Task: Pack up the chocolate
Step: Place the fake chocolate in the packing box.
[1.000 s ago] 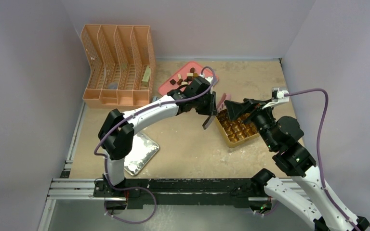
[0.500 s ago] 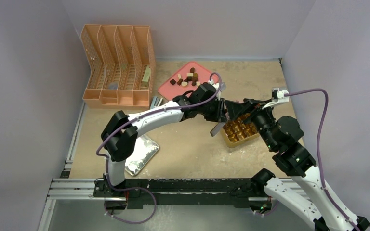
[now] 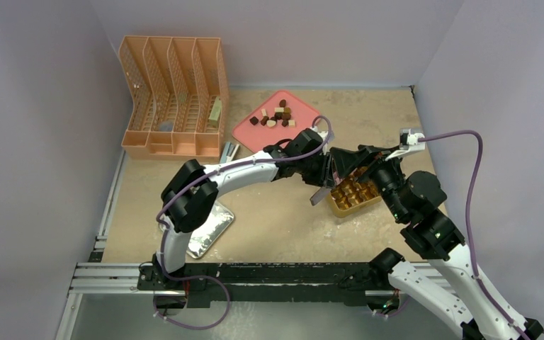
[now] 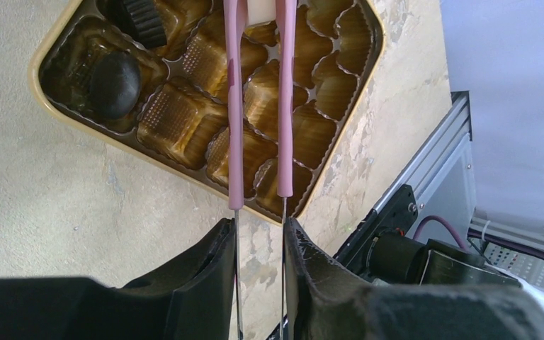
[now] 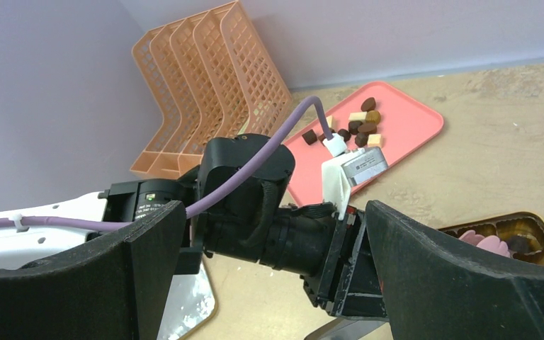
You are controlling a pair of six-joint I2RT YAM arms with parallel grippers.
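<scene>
Left jaws clamp pink tongs; beige mottled tabletop, lilac walls.

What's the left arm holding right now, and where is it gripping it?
The left gripper holds the pink tongs by their rear metal end. A cream chocolate sits between the tong tips, above the gold box.

Choc pcs on pink tray; 2 dark in box.
</scene>
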